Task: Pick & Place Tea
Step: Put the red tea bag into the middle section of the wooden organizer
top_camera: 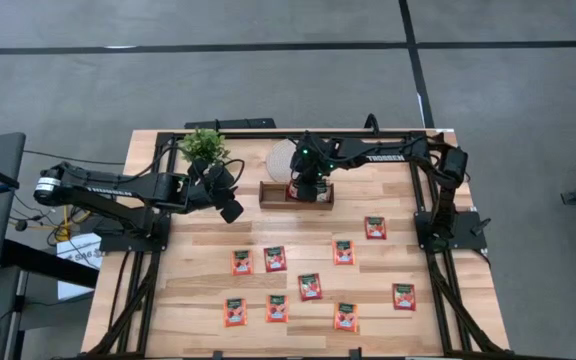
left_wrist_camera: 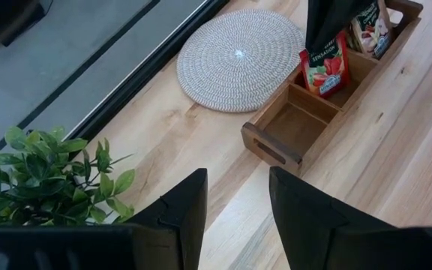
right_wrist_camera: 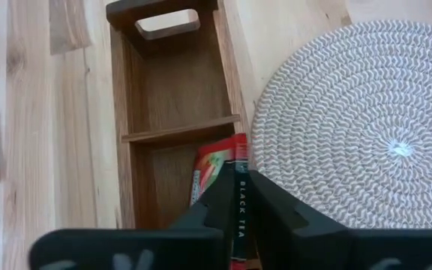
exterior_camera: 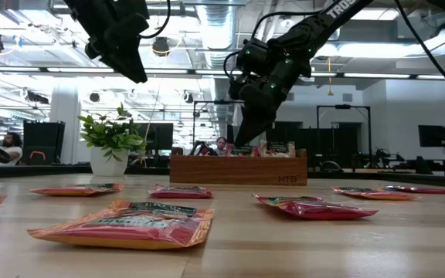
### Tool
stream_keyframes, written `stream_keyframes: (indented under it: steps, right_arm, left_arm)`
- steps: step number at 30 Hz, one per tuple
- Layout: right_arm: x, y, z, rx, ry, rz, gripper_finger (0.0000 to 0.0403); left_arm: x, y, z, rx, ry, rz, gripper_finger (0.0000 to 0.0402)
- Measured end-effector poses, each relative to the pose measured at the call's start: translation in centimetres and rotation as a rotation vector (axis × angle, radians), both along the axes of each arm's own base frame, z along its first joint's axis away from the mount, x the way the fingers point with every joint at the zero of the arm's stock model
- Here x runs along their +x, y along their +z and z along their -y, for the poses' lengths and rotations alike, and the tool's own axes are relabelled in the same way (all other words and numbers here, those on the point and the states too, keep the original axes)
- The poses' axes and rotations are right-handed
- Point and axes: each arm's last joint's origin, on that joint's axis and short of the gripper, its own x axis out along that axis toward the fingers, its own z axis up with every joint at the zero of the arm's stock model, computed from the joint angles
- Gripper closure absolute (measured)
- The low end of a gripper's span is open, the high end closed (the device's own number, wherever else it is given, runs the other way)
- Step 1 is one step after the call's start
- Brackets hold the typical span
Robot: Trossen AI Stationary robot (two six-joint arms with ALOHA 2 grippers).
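Right gripper (right_wrist_camera: 235, 196) over the wooden 3-part tray (top_camera: 268, 197), fingers clamped on the edge of a red strawberry tea sachet (right_wrist_camera: 216, 174) held upright in the middle compartment; "BLACK TEA" reads on the edge between the fingers. In the left wrist view that sachet (left_wrist_camera: 324, 71) hangs under the right arm in the middle compartment, the end compartment toward the plant is bare wood, and more sachets (left_wrist_camera: 371, 28) stand in the far compartment. Round woven white disc (top_camera: 283, 158) touching or just beside the tray. Left gripper (left_wrist_camera: 235, 196) up off the table near the potted plant (top_camera: 204, 146), fingers apart, nothing in them. 9 red-orange sachets (top_camera: 309, 287) lie flat and scattered on the table (top_camera: 398, 320), well apart from the tray.
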Motion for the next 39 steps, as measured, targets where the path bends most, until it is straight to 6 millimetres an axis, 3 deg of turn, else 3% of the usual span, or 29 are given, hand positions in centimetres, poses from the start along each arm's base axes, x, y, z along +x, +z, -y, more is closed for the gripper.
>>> stream_keyframes:
  steps: [5,25,39]
  right_arm:
    - [0.0,0.0,0.0,-0.008,0.009,0.000,0.0400]
    - [0.4,0.2,-0.4,-0.085,0.113,0.021,0.0402]
    - [0.5,1.7,0.2,-0.130,0.185,-0.002,0.0402]
  left_arm:
    - [0.0,0.0,0.0,0.000,0.000,0.000,0.0264]
    - [0.1,0.1,0.0,0.000,0.001,0.012,0.0264]
    - [0.1,0.1,0.0,0.000,0.001,0.017,0.0264]
